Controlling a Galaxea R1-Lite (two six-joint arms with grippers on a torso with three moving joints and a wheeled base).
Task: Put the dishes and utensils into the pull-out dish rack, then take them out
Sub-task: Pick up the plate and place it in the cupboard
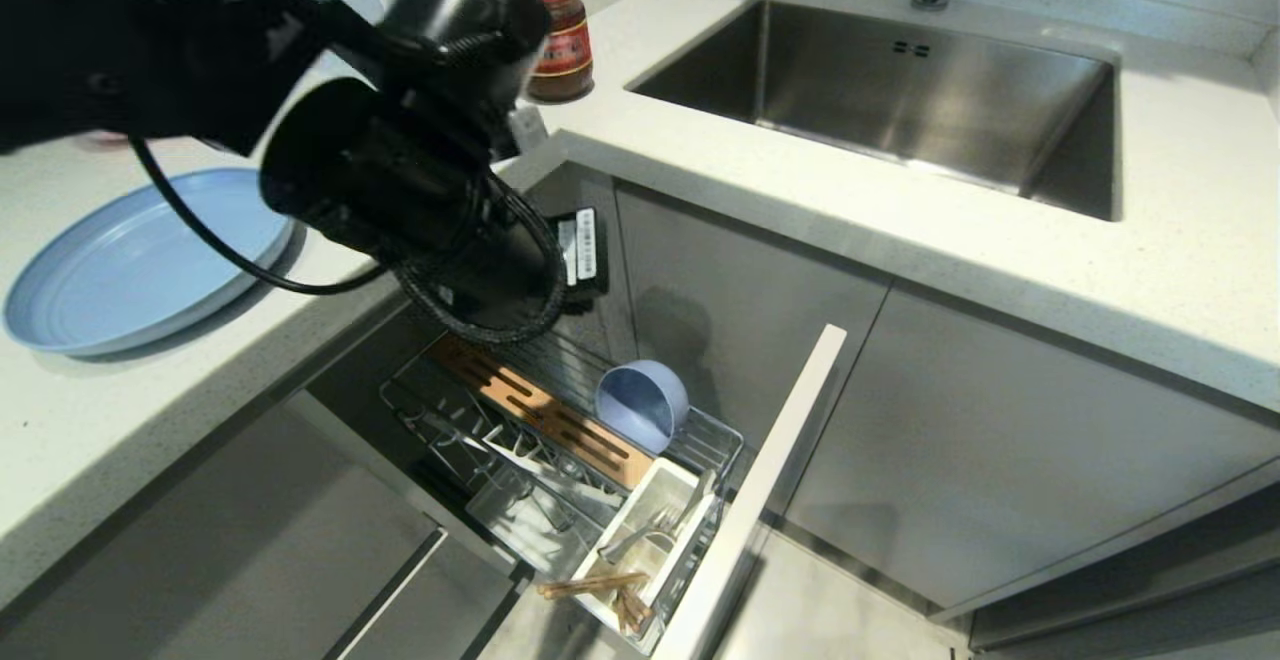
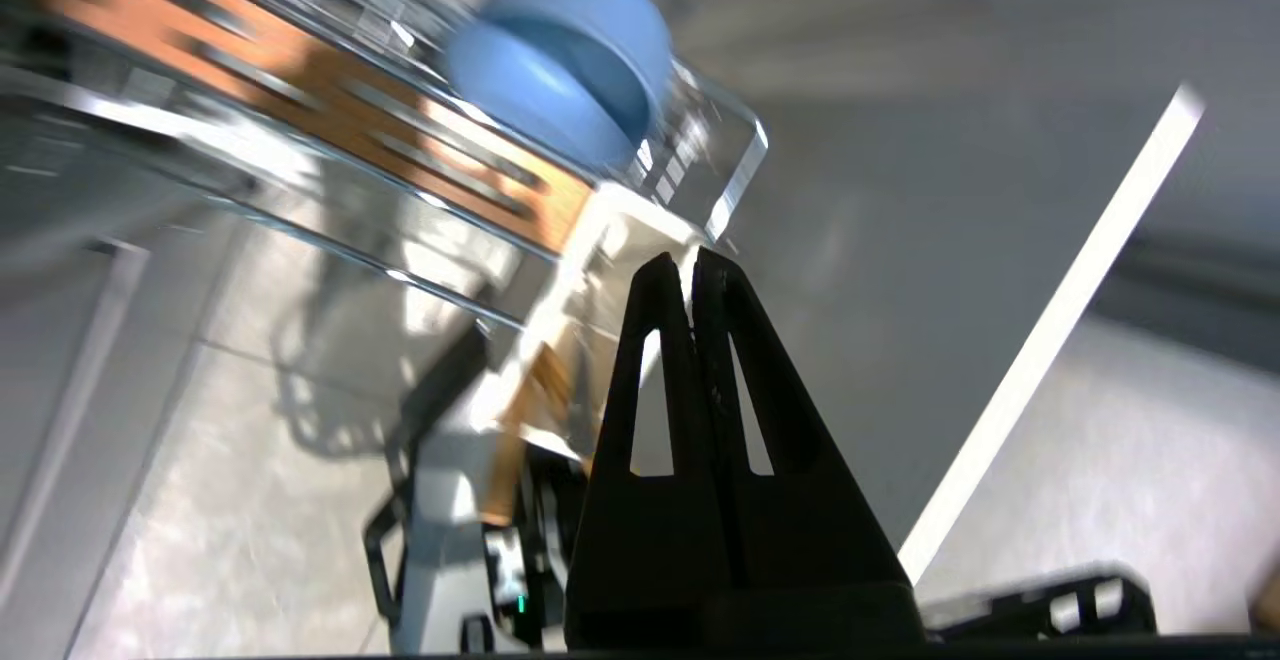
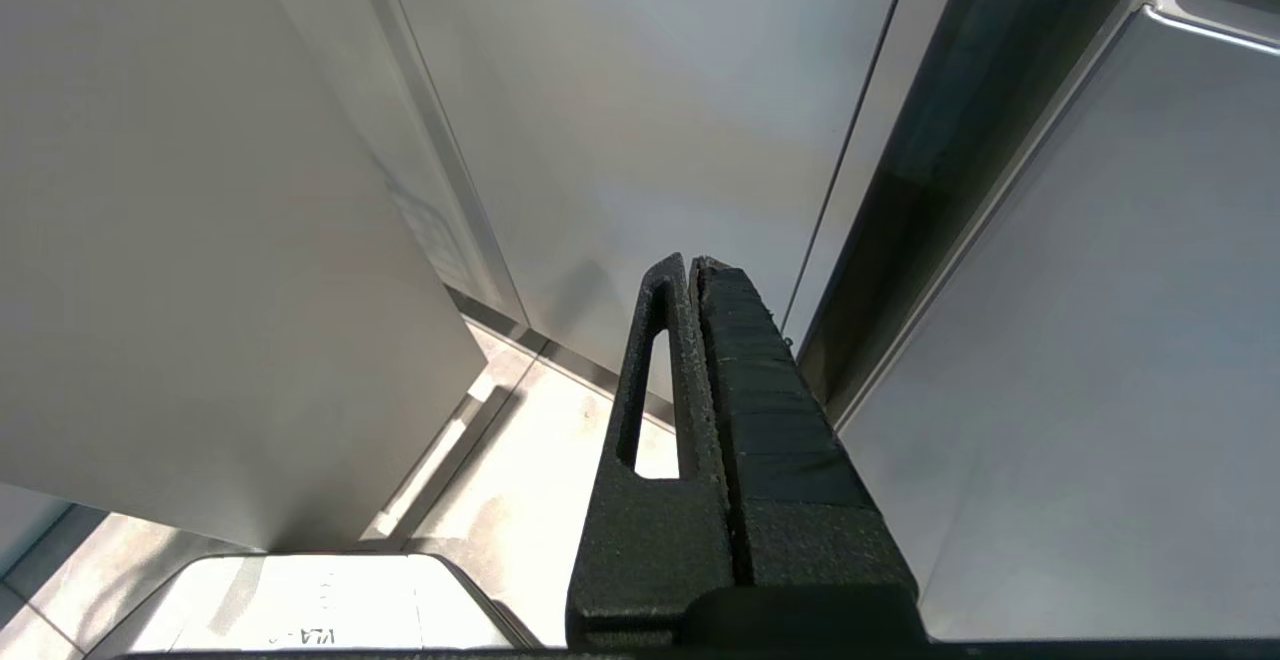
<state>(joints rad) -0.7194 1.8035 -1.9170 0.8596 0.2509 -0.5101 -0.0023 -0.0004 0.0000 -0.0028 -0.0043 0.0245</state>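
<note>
the robot's left gripper (image 2: 690, 265), its black fingers pressed together on nothing, hangs over the pulled-out chrome wire dish rack (image 1: 715, 440) below a pale stone counter corner. in the rack, the small round light-blue plastic bowl (image 1: 642, 404) stands on edge at the back against the wire wall, its open mouth turned toward the rack's middle; in the left wrist view the bowl (image 2: 562, 60) lies ahead of the closed fingertips and off to one side, past the slotted wooden strip (image 1: 545, 410). the white plastic cutlery caddy (image 1: 650, 540) at the rack's front end holds slim silver metal cutlery (image 1: 640, 530) and a pair of light wooden chopsticks (image 1: 592, 585), the chopsticks lying across the caddy's front, their long axis at an angle to the rack's flat grey front panel (image 1: 770, 480). the wide shallow light-blue plate (image 1: 130, 260) sits flat on the counter to the left, outside the rack. the left arm is plainly the nearer one: the right gripper (image 3: 695, 265), also closed and empty, is parked low beside grey cabinet doors. whichever piece comes next, the fingers would need to part first.
</note>
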